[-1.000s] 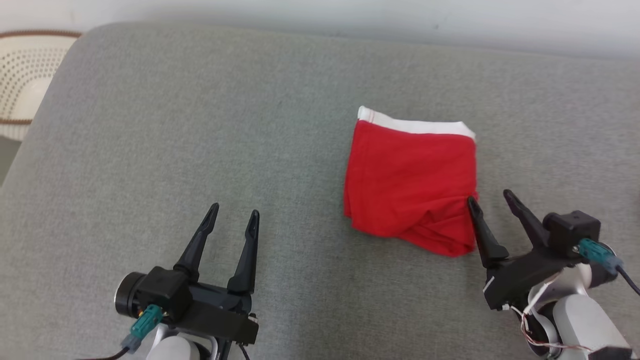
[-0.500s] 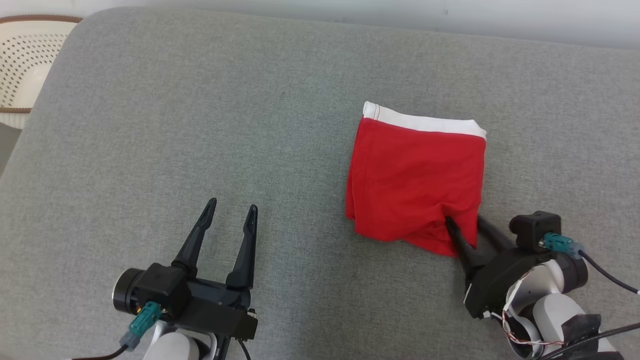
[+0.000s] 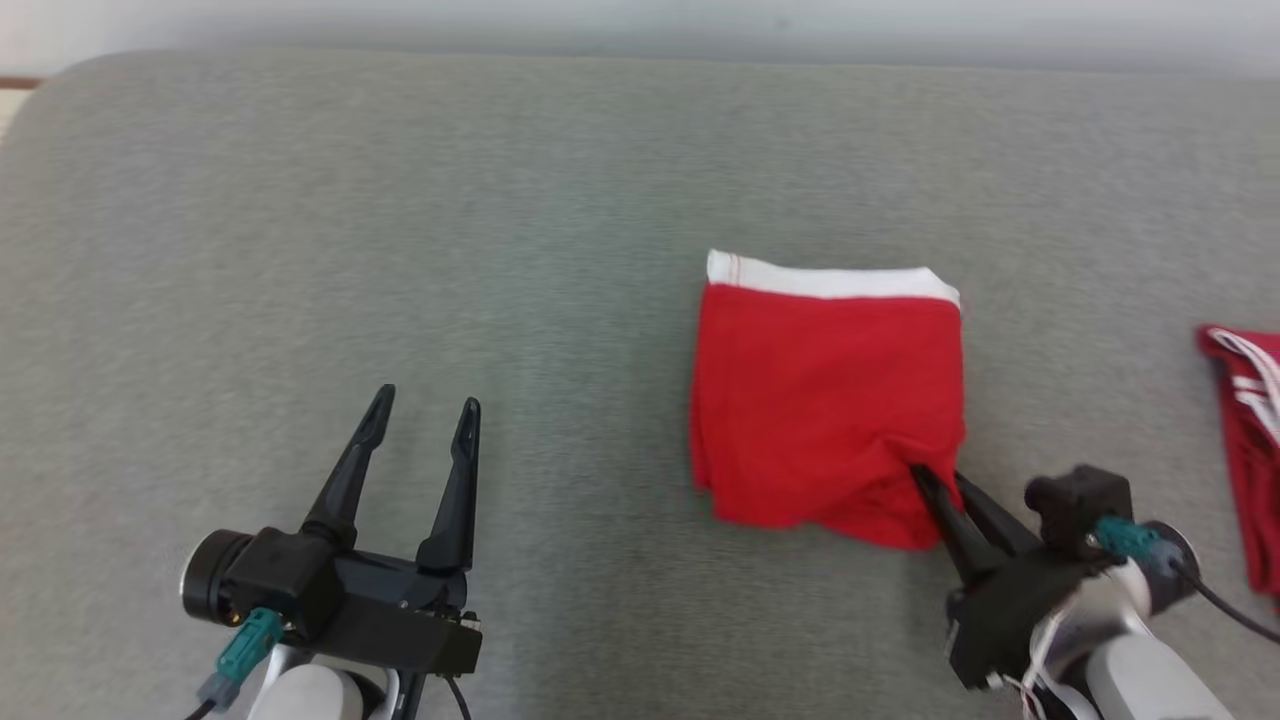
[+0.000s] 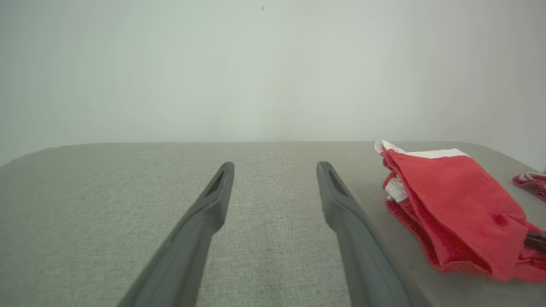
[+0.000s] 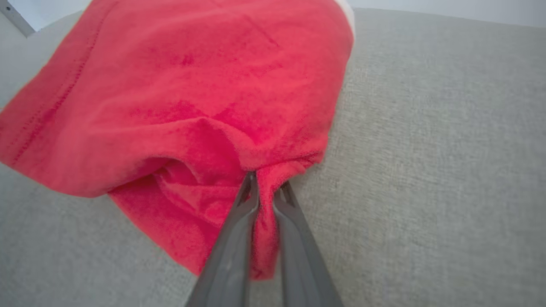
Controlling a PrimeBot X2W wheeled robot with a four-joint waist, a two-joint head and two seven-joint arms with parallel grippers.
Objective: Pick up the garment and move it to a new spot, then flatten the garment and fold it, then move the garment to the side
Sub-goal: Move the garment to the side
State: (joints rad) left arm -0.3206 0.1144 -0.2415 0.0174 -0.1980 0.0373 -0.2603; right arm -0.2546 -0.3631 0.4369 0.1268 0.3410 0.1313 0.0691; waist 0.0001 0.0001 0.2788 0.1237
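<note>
The garment is a folded red pair of shorts with a white waistband, lying right of centre on the grey cushion. My right gripper is shut on the garment's near right corner; in the right wrist view a pinch of red cloth sits squeezed between the two fingers. The garment also lies at the right of the left wrist view. My left gripper stands open over bare cushion to the garment's left, nothing between its fingers.
A second red cloth with white stripes lies at the cushion's right edge, also seen as that striped cloth past the garment. A pale wall rises behind the cushion's far edge.
My right gripper has slid onto the garment's near right corner and shut on it. The camera has turned right, bringing the striped cloth into view. The left gripper stays open.
</note>
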